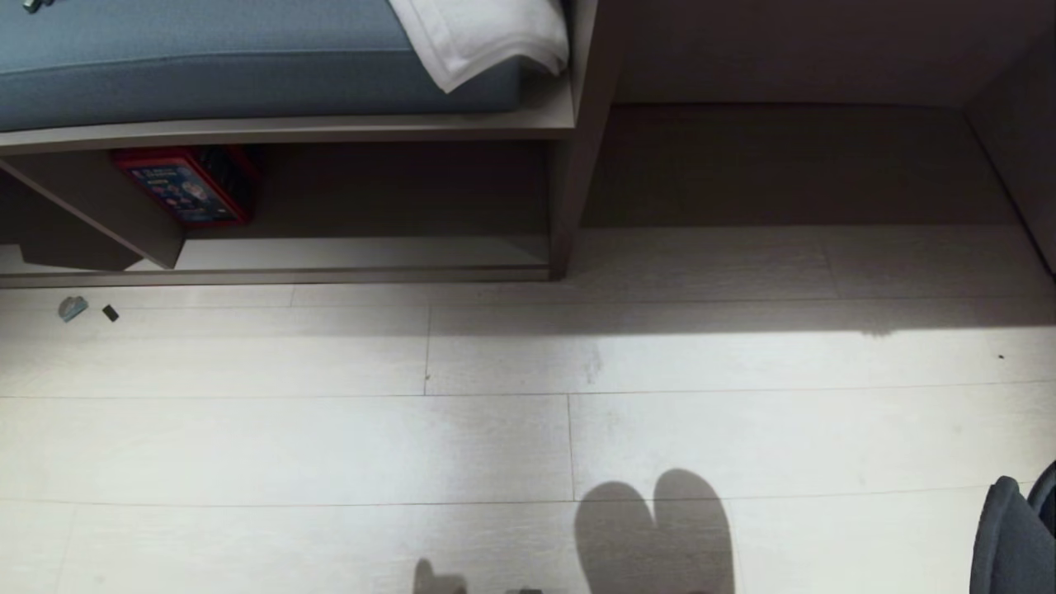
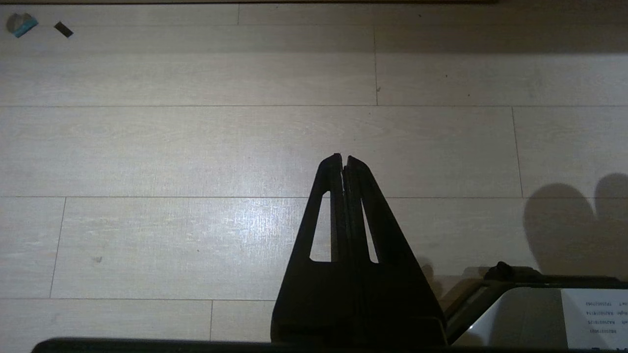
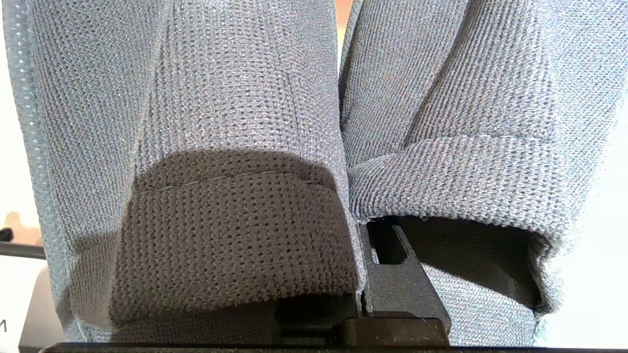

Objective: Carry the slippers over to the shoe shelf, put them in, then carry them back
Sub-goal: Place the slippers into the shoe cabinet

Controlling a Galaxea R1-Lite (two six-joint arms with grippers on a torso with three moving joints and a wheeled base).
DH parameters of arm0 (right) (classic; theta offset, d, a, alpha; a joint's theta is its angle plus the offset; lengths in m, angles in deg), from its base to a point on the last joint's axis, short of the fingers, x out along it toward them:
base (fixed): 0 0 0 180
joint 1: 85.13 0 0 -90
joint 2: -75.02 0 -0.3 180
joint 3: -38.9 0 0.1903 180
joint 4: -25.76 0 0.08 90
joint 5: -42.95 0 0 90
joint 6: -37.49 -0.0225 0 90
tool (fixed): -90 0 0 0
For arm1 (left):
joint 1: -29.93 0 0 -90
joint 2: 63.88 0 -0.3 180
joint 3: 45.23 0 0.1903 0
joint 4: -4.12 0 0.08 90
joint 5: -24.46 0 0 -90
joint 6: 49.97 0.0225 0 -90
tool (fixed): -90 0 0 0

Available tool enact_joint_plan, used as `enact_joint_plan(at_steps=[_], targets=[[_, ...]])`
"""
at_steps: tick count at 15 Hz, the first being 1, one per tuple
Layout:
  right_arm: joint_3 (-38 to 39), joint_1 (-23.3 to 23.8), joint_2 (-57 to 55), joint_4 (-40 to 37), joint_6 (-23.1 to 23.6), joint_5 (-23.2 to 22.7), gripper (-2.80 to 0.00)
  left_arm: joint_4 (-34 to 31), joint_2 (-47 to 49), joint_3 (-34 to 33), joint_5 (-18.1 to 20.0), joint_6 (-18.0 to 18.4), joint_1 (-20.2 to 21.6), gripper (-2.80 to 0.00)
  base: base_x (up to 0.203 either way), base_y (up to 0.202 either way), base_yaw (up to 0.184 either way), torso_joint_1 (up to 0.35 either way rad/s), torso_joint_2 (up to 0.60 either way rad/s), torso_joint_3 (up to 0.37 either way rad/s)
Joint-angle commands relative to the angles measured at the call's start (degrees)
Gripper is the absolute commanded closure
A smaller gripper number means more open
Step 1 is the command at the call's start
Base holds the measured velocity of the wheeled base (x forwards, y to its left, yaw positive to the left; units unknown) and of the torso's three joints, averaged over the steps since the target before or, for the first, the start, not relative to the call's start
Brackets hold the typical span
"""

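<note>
**Slippers in right gripper, shelf ahead: risks and blind spots**

Pair of grey-blue knitted fabric slippers (image 3: 235, 147) hangs from the right gripper (image 3: 365, 274), which is pinching the two inner collar edges together where the slippers meet. In the head view only a dark sliver of them shows at the lower right corner (image 1: 1011, 536); a two-lobed shadow (image 1: 656, 532) lies on the pale plank floor (image 1: 495, 437). Left gripper (image 2: 344, 158) hangs over bare floor, tips pressed together, holding nothing.

The low taupe wood-grain shoe shelf (image 1: 565, 190) stands ahead and to the left, with a vertical divider panel and pale base board. A blue seat cushion (image 1: 206, 58) and folded white cloth (image 1: 487, 33) sit on top; a red printed box (image 1: 186, 181) occupies the left compartment.

Risks, as I judge them:
- Grip is on soft fabric edges only. One slipper could slide free during carrying or a swing, since nothing rigid is clamped.
- Slippers dangle low; toes could catch the shelf's base lip or divider on entry and fold or be dragged out of the pinch.
- Two small bits of debris (image 1: 87, 309) lie on the floor near the shelf front; could foul the wheels if the base passes over them.

Hidden or unclear:
- How much fabric sits between the jaws is masked by the slippers.
- Right arm is outside the head view.
- The recess right of the divider is in mild shadow, but looks empty.
- The debris cannot be identified.
</note>
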Motion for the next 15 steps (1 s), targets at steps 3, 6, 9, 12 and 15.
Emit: enact_joint_plan(at_steps=[3, 6, 9, 12, 15], targets=[[0.0, -0.01, -0.07, -0.03, -0.21, 0.05, 0.0, 0.04, 0.03, 0.0, -0.01, -0.03, 0.02, 0.0, 0.0, 0.0, 0.0, 0.007, 0.0, 0.202], [0.0, -0.01, -0.07, -0.03, -1.91, 0.24, 0.0, 0.04, 0.02, 0.0, -0.01, -0.12, 0.02, 0.0, 0.0, 0.0, 0.0, -0.002, 0.0, 0.202], [0.0, -0.01, -0.07, -0.12, -2.1, 0.34, 0.0, 0.04, 0.11, 0.0, -0.01, -0.12, 0.02, 0.0, 0.0, 0.0, 0.0, -0.001, 0.0, 0.205], [0.0, -0.01, -0.07, -0.12, -2.15, 0.25, 0.0, 0.04, 0.02, 0.0, -0.01, -0.12, 0.02, 0.0, 0.0, 0.0, 0.0, 0.002, 0.0, 0.2], [0.0, -0.01, -0.07, -0.12, -2.06, 0.16, 0.0, 0.04, 0.04, 0.0, -0.01, -0.12, 0.02, 0.0, 0.0, 0.0, 0.0, 0.003, 0.0, 0.206]])
